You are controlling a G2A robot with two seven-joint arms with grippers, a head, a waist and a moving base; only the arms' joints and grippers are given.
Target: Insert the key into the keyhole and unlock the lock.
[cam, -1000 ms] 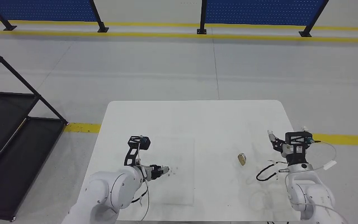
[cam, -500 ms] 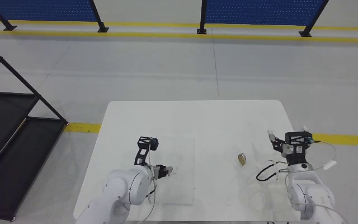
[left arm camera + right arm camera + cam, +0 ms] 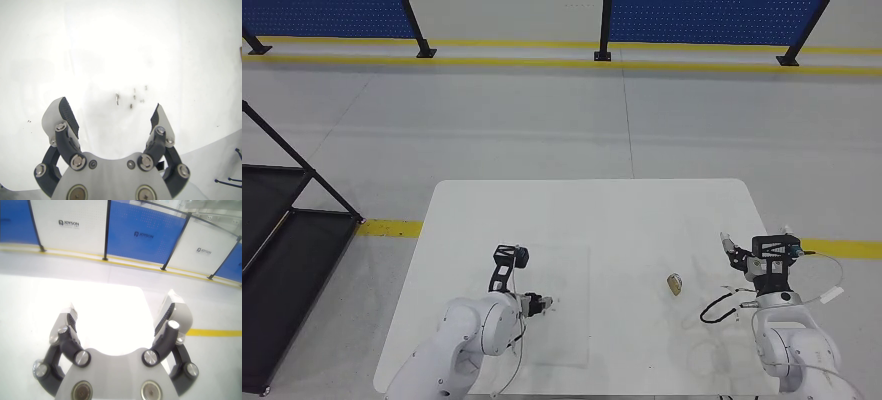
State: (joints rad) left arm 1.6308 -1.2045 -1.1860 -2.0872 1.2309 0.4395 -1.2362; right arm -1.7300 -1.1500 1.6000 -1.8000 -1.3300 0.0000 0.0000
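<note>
The left gripper point(image 3: 110, 106) has slid toward 3 o'clock, fingers apart, and now sits just short of what looks like the key point(image 3: 117, 99), flat on the table point(image 3: 642, 220). A pickup seems next. The lock point(image 3: 675, 284) lies farther off at 3 o'clock. Beyond it the right gripper point(image 3: 122, 308) has not moved, fingers spread.

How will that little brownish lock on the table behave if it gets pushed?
The lock lies loose on the smooth white table, so it would probably slide rather than stay put. It looks small, solid and compact, so it is likely stiff and heavy for its size.
</note>
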